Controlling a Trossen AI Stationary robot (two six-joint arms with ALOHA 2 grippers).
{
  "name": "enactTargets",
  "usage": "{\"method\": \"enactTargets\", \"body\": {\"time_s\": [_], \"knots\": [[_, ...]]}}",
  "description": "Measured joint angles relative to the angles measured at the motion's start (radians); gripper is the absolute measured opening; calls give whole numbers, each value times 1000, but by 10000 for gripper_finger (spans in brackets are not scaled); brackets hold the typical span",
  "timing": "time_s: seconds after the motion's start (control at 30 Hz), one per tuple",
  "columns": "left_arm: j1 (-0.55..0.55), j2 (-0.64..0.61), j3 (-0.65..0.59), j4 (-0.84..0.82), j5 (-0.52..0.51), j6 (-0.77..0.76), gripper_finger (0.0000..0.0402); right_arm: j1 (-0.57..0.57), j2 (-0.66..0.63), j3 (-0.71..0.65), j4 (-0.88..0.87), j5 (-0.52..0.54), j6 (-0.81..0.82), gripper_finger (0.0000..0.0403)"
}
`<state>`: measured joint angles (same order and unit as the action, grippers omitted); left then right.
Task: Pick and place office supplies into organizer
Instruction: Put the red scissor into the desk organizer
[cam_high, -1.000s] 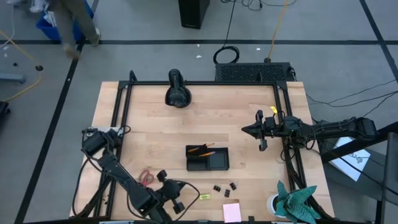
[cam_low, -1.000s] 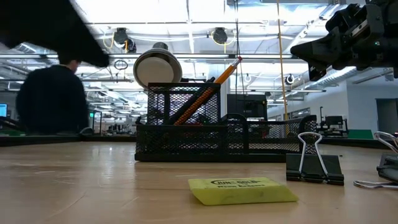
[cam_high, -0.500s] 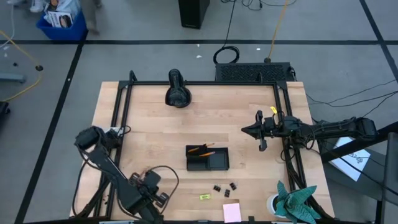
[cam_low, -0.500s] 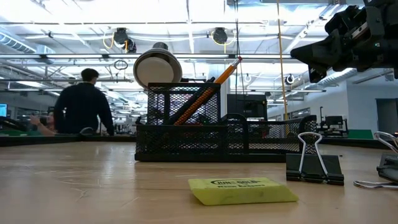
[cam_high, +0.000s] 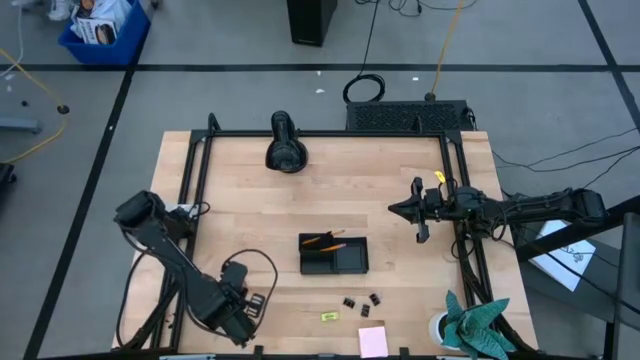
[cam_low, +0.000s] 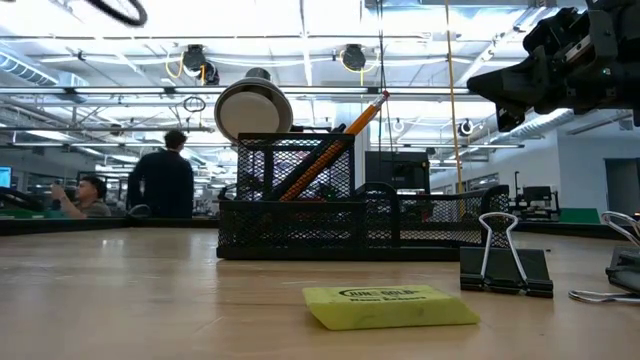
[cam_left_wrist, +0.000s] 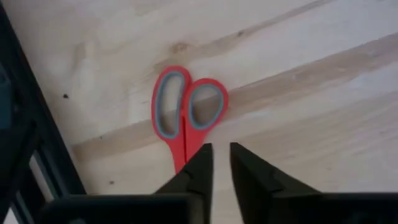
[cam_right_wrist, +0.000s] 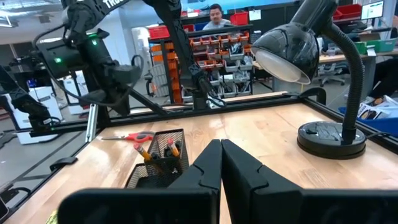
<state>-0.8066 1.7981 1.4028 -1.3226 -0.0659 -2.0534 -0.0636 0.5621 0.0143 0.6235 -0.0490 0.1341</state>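
While the right gripper (cam_high: 418, 212) is idling clenched at the bench's 3 o'clock edge, the left gripper (cam_left_wrist: 219, 158), slightly parted and grasping nothing, is hovering over the scissors (cam_left_wrist: 185, 115), whose long axis is running toward it at the 7 o'clock corner.

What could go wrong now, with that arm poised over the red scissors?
The left gripper has its fingers only slightly apart above the scissors, which lie flat on the table. Closing there, they might slide off the thin blades or scrape the wood. If the scissors are lifted, they may swing or slip on the way to the organizer, whose tall cell already holds pencils, leaving little room.
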Motion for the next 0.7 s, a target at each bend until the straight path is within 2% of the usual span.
{"method": "enactTargets", "body": {"time_s": [0.23, 0.33, 0.47, 0.7], "knots": [[17, 0, -70, 75, 41, 45, 173, 0, 0, 0, 15, 0, -11, 4], [17, 0, -97, 71, 42, 25, 209, 0, 0, 0, 19, 0, -11, 4], [16, 0, -140, 79, 51, 1, 230, 0, 0, 0, 24, 0, -11, 4], [16, 0, -236, 215, 82, 24, 232, 0, 0, 0, 23, 0, -11, 4]]}}
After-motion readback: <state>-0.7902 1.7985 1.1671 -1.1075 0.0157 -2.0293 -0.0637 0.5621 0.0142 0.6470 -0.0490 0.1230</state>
